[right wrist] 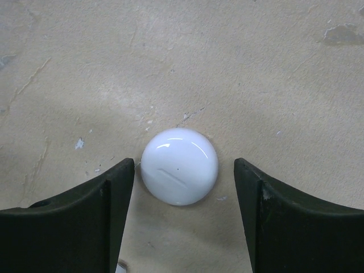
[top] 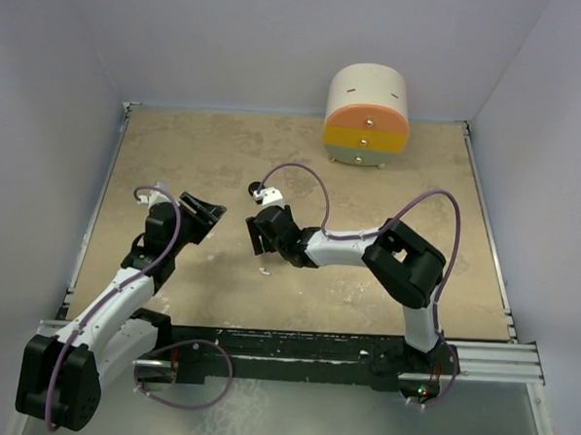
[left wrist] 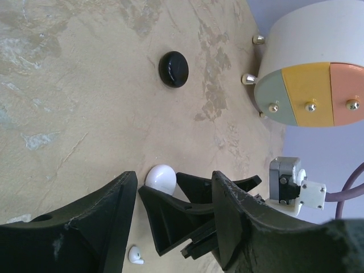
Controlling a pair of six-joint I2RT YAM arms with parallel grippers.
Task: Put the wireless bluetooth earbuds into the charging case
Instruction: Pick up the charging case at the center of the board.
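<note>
A closed, round white charging case (right wrist: 179,165) lies on the tan table between the open fingers of my right gripper (right wrist: 183,170), which touch neither side. It also shows in the left wrist view (left wrist: 161,176), with the right gripper's black fingers (left wrist: 170,219) around it. One white earbud (left wrist: 135,255) lies on the table just near of the case, and it shows in the top view (top: 264,271). My left gripper (left wrist: 173,190) is open and empty, left of the right gripper (top: 263,234). A black round disc (left wrist: 173,69) lies farther back. The black earbuds are out of view.
A round white drawer unit (top: 366,116) with orange, yellow and grey fronts stands at the back of the table. White walls (top: 51,146) close in the left, back and right sides. The black disc shows in the top view (top: 254,188) just behind the right wrist.
</note>
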